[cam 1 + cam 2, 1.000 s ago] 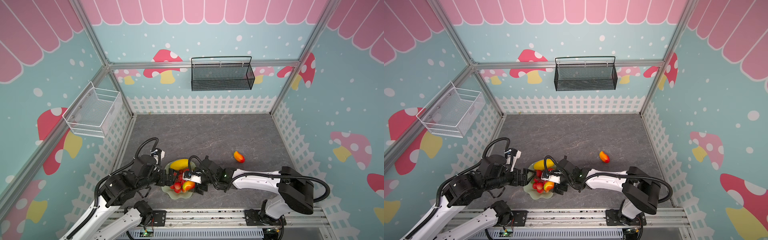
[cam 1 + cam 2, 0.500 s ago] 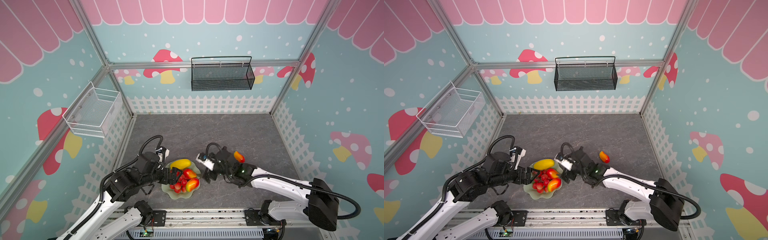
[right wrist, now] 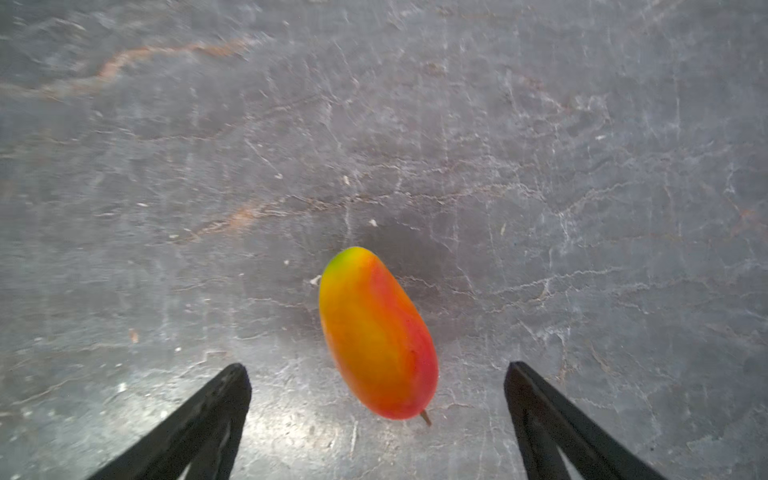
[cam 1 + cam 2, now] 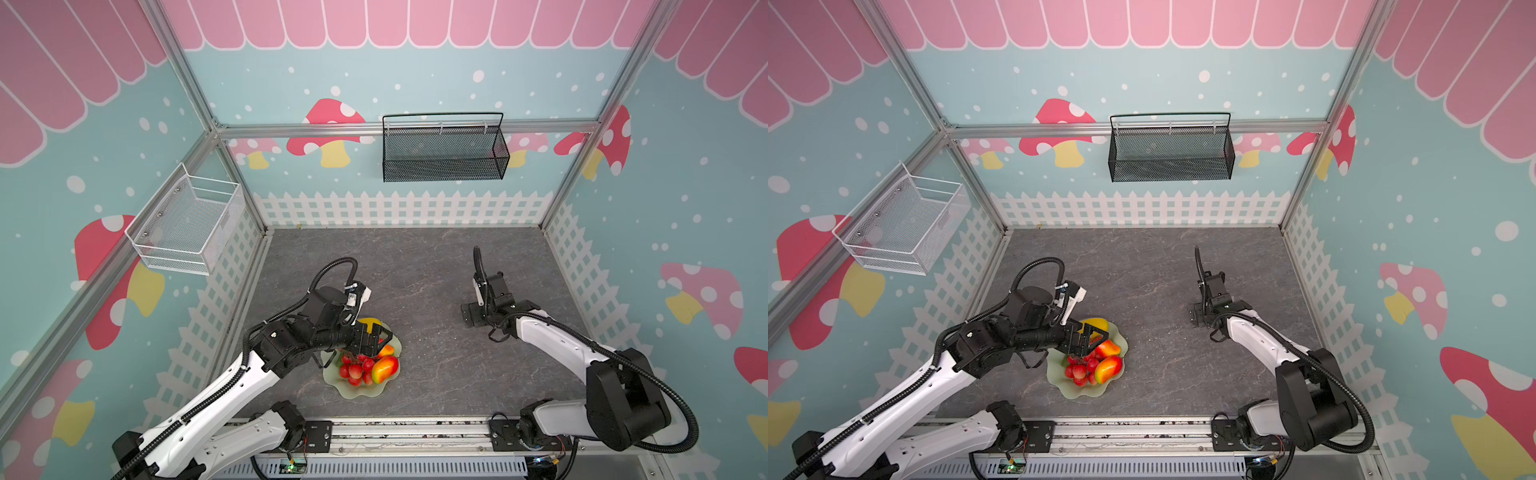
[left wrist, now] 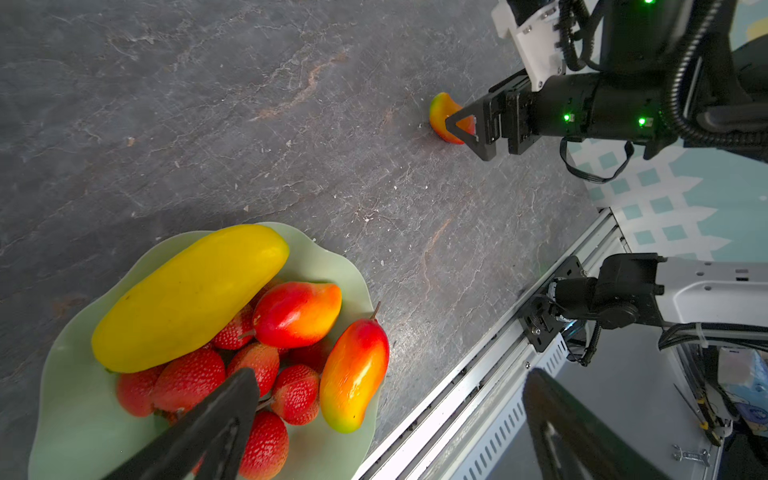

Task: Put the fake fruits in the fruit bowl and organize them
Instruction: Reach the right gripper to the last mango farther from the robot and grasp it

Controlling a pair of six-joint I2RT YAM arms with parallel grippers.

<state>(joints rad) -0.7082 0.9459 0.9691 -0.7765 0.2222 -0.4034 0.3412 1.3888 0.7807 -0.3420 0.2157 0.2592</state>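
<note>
Last mango (image 3: 378, 336) lies on gray table (image 3: 166, 124), well apart from fruit bowl (image 5: 332, 257). Right gripper (image 3: 376, 370) over it, fingers (image 3: 224, 395) wide, one each side, holding nothing. Mango's long side runs along fingers (so squeeze goes across thin way). Left gripper (image 4: 374, 338) wide too, empty, over bowl. Right arm nearer.

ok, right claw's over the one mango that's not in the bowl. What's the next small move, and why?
Probably ease the right claw down and forward over the mango, then close. Its jaws stand open on either side of the fruit, which lies alone on the table, but most of it lies beyond the tips. The other fruits already sit in the bowl.
</note>
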